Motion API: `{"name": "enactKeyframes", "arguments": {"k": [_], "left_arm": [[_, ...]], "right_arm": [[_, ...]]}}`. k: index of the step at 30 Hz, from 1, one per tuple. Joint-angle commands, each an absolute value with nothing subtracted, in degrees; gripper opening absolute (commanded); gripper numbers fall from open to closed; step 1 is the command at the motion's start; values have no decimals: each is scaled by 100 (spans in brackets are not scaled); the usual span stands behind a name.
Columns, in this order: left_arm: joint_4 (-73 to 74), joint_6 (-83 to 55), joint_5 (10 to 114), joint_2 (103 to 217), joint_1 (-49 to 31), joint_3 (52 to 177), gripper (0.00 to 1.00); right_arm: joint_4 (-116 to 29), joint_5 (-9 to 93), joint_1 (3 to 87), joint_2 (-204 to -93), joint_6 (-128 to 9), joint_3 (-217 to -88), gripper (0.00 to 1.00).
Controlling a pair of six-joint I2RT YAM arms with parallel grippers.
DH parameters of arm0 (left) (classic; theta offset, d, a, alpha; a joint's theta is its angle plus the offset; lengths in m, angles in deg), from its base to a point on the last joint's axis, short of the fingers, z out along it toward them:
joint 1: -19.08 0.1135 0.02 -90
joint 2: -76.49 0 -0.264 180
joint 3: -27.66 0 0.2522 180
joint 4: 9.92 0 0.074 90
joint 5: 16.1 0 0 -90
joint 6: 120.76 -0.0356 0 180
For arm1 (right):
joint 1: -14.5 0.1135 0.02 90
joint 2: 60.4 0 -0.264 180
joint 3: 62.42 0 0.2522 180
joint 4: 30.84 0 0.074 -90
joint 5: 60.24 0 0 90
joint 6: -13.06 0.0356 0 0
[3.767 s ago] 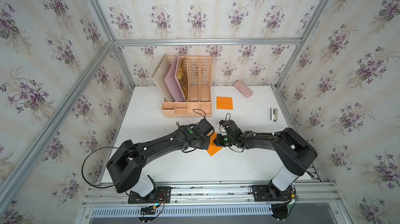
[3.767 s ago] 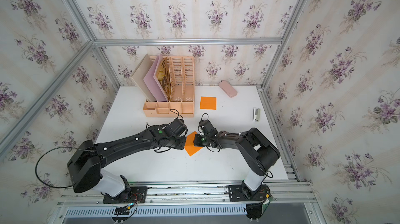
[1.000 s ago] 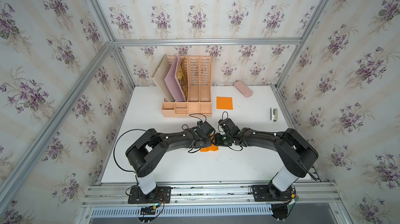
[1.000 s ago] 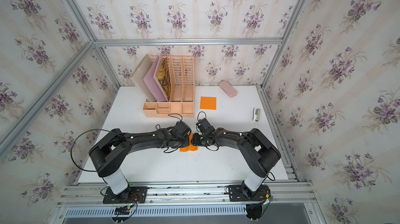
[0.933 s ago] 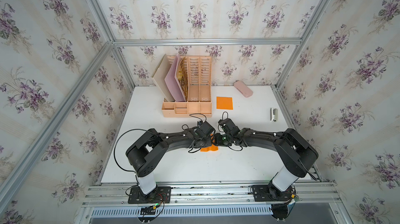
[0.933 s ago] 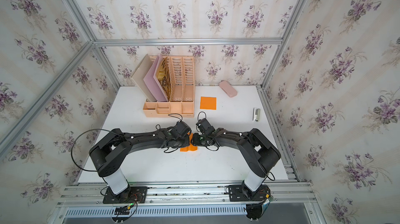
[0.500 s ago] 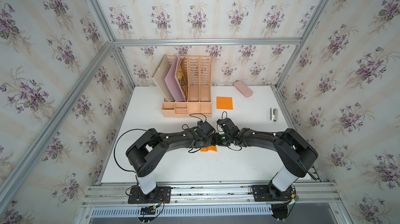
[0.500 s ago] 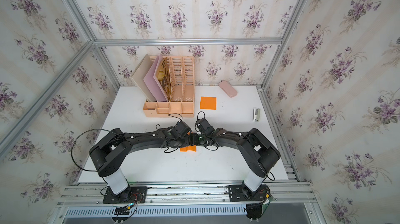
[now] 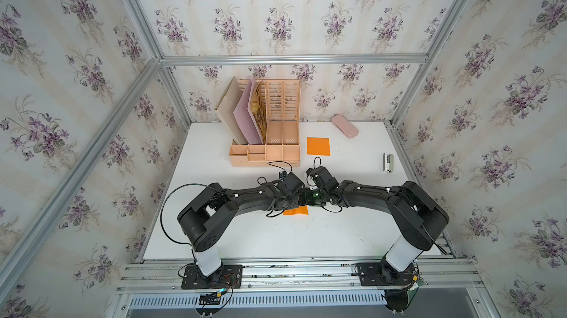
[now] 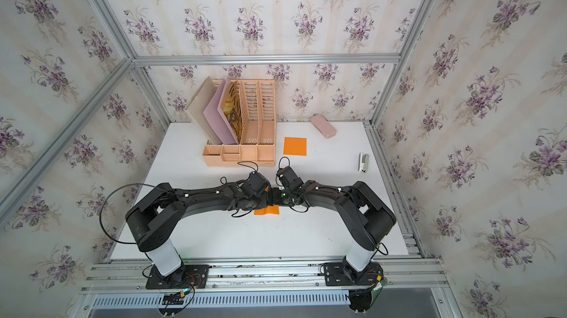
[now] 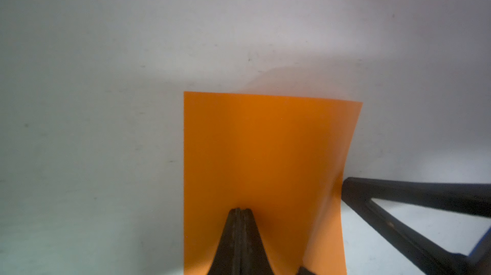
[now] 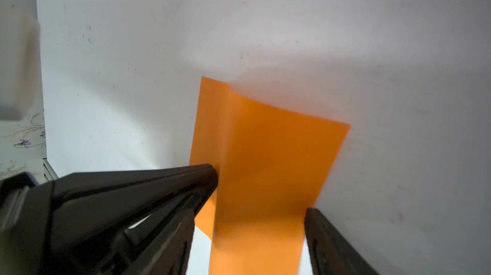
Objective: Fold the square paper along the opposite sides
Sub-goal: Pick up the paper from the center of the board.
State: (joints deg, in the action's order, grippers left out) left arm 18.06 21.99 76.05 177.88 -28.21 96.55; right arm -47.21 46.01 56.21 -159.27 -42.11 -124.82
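The orange square paper [image 9: 296, 210] [image 10: 267, 210] lies folded over at mid-table, mostly hidden under both wrists in both top views. My left gripper [image 11: 240, 210] is shut, and its joined tips rest on top of the paper [image 11: 252, 149]. My right gripper [image 12: 251, 215] is open. The paper's upper flap [image 12: 265, 159] bows up loosely between its fingers [image 12: 332, 241], and neither finger clamps it. The two grippers meet tip to tip over the paper, left gripper [image 9: 299, 202] and right gripper [image 9: 307, 199].
A second orange square sheet [image 9: 318, 146] lies flat behind the grippers. A peach desk organiser [image 9: 265, 150] with folders stands at the back, a pink case [image 9: 344, 126] lies at the back right, and a small stapler [image 9: 388, 162] is near the right edge. White table [image 9: 276, 239].
The right gripper has opened and let go of the paper's flap. Nearly four seconds ago the paper showed as a larger diamond between the grippers; only a narrow strip shows from above now.
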Motion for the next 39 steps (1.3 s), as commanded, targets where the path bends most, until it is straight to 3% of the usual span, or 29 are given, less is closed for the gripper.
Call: {"name": "enactKeyframes", "arguments": {"k": [1,24,39], "left_arm": [[2411,2028,7434,17834,-2881,9587,0],[1932,1558,7469,17801,-2918,9815,0],[868,1194,7356,17418,-2909,9218,0]], "right_arm": [[-5317,4215,5625,-16185,-4053,-12492,69],[-5091,4745,5636,-16537,-4268,-12475,62],[-5402,4901,5625,-16559,-4953,-12646,62]]}}
